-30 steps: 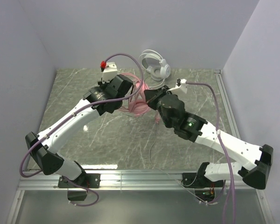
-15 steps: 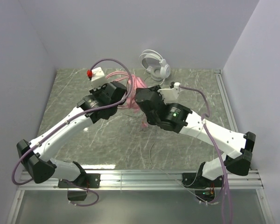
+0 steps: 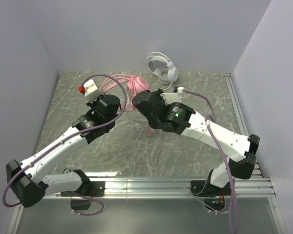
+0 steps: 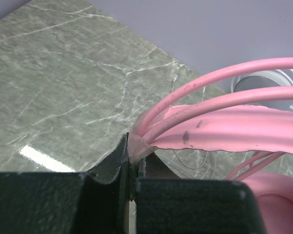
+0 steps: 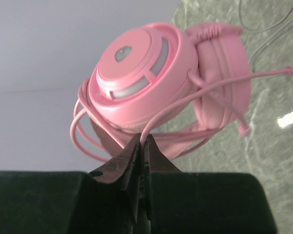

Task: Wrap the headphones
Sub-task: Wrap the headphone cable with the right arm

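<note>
Two claws share a grip on the pink headset (image 3: 136, 87) over the marbled bench (image 3: 73, 92). The left claw (image 4: 133, 151) is pinched nearly closed on the pink headset's headband. The bands fan up and away to the right of its tips. The headset's broad headband (image 4: 234, 131) runs off to the right just above the jaws, and a padded pink cup (image 4: 278, 200) shows low on that same side.

The right claw (image 5: 142, 141) is also closed to a narrow slit, with one thin strand of pink cable passing between its tips. Directly above this claw sits the round shell of an earcup (image 5: 136, 73). Its padded twin is just behind and to the right, and loops of cable are wound around both.

Seen from overhead, the claws meet almost nose to nose, with the pink headset between them and just beyond their tips.

The white headset (image 3: 162, 68) lies farther back by the rear wall, beyond the right claw and well apart from both claws. A thin pale cord (image 3: 157, 153) trails over the bench under the right arm.
</note>
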You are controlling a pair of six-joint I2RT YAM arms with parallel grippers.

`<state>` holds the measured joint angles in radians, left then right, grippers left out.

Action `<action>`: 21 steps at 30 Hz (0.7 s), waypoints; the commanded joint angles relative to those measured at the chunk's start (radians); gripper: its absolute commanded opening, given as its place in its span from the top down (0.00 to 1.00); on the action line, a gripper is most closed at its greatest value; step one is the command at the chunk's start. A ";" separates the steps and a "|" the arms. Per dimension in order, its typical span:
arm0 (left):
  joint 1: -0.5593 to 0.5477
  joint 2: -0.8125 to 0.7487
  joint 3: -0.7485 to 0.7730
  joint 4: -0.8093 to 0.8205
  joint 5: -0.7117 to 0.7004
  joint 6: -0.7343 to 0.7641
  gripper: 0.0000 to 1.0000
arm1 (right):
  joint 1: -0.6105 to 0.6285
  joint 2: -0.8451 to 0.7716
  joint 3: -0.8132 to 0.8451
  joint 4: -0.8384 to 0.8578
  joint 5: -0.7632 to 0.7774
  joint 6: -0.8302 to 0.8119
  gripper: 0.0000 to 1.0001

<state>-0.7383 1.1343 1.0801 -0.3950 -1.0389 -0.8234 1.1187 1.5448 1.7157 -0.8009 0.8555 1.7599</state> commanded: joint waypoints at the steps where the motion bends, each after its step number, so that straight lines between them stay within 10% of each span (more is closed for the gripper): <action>1: 0.036 0.002 0.027 0.205 -0.003 -0.083 1.00 | 0.015 0.027 0.065 -0.123 -0.045 0.070 1.00; 14: 0.123 0.022 -0.003 0.252 0.191 -0.114 0.99 | 0.013 -0.015 -0.057 0.081 -0.167 -0.013 0.56; 21: 0.140 0.013 -0.008 0.269 0.231 -0.097 0.99 | 0.013 -0.083 -0.114 0.153 -0.164 -0.172 0.50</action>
<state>-0.6041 1.1809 1.0584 -0.2848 -0.8398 -0.8619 1.1263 1.5345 1.6238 -0.7181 0.6781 1.6962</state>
